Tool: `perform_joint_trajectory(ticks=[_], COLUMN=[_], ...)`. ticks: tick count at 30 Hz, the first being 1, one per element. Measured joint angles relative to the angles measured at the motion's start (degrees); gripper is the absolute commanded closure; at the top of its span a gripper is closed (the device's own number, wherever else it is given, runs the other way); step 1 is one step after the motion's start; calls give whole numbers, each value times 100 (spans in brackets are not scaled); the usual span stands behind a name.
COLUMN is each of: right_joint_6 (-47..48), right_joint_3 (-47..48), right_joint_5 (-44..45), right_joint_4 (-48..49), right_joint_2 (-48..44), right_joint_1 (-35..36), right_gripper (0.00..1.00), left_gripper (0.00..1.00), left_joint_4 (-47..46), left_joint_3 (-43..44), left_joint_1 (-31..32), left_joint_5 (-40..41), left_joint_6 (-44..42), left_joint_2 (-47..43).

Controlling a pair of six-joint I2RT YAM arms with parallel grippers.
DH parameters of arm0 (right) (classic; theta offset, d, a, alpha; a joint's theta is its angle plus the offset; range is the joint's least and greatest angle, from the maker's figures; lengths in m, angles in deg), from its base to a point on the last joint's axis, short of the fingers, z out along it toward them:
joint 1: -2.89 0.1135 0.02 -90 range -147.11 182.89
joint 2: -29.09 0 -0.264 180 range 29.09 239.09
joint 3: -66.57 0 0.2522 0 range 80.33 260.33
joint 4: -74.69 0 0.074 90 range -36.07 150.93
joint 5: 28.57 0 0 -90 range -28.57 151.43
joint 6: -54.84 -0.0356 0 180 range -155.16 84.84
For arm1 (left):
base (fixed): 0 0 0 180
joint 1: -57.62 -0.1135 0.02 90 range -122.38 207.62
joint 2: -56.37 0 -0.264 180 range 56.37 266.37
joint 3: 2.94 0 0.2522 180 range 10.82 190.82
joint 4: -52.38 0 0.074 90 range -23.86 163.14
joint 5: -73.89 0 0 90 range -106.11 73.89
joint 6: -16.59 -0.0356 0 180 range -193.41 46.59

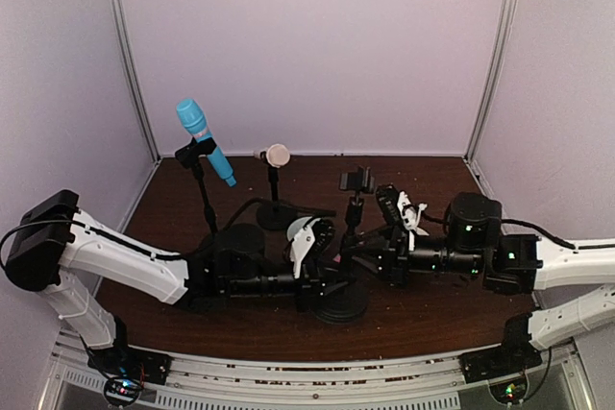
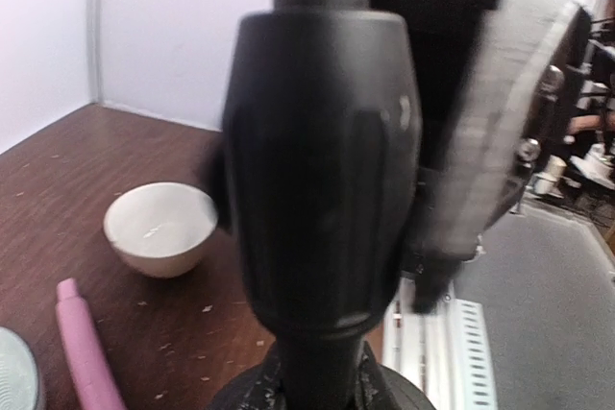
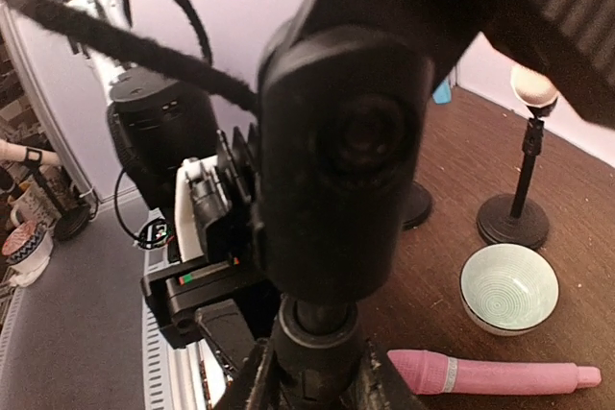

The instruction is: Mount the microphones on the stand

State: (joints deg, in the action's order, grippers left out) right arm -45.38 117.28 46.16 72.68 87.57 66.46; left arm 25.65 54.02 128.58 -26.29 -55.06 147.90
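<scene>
- On the counter (image 3: 588,333), a pink microphone (image 3: 490,373) lies flat; it is slim and thicker at one end.
- Right gripper (image 3: 317,376) pinches the stand (image 3: 336,189) pole.
- Left gripper (image 1: 322,237): cannot tell its state.

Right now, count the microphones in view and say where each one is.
3. The sky-blue microphone is clipped in the tall stand; the cream microphone sits on the short stand beside it; the pink microphone lies on the table near a bowl. No others show.

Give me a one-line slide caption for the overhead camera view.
Blue microphone and cream microphone mounted; left gripper and right gripper flank the empty third stand.
</scene>
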Motion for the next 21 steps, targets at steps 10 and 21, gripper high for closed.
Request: perform_joint_trajectory(ticks=[10,21], right_joint_6=[125,-785], right_joint_3=[-59,144], right_joint_5=[695,999], right_joint_4=[-219,-289], right_joint_2=[-667,195], right_joint_1=[7,68], right_gripper=[32,47], left_gripper=[100,100], left_joint_4=[177,640], left_joint_3=[20,168], left_joint_1=[7,7], left_joint_5=[-140,730], left_joint_6=[-28,-22], left_joint_2=[-57,-57])
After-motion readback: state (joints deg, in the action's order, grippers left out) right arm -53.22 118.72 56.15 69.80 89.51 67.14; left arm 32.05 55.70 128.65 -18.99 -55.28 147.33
